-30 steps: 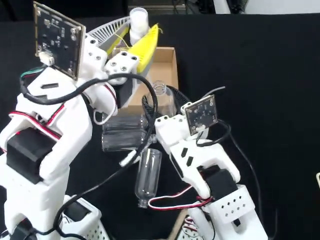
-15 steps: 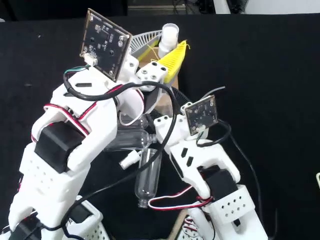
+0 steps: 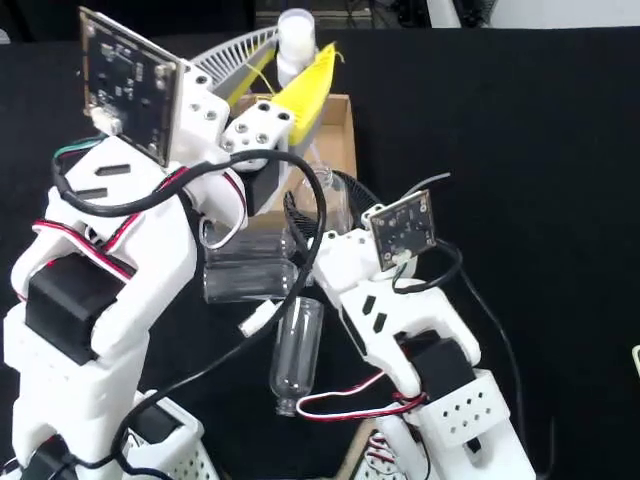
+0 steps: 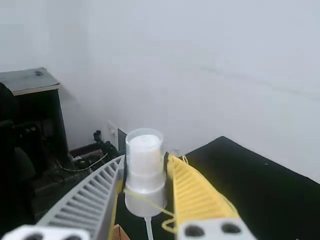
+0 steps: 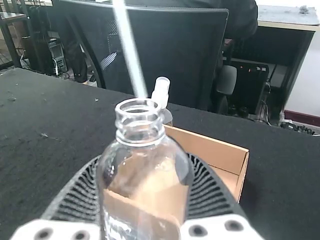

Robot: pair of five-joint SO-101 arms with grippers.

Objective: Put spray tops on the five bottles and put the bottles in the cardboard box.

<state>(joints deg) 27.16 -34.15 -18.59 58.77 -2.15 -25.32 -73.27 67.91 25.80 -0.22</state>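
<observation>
My left gripper (image 3: 297, 50) (image 4: 145, 187) is shut on a white spray top (image 3: 297, 33) (image 4: 144, 170), held between a grey and a yellow finger above the far end of the cardboard box (image 3: 335, 130). The top's thin tube (image 5: 128, 47) slants down to the open mouth of a clear bottle (image 5: 142, 165) (image 3: 322, 188). My right gripper (image 5: 145, 172) (image 3: 325, 205) is shut on that bottle and holds it upright beside the box (image 5: 220, 155). Behind it a bottle with a spray top fitted (image 5: 161, 92) stands at the box.
Three clear bottles (image 3: 250, 265) (image 3: 297, 350) lie on the black table between the arms' bases, with a loose white spray top (image 3: 262, 317) beside them. White perforated parts of the arms stand at the near edge. The table's right half is bare black cloth.
The left arm swung right with the spray top half a second ago, then came back left over the box. The right arm and its bottle have not moved.
</observation>
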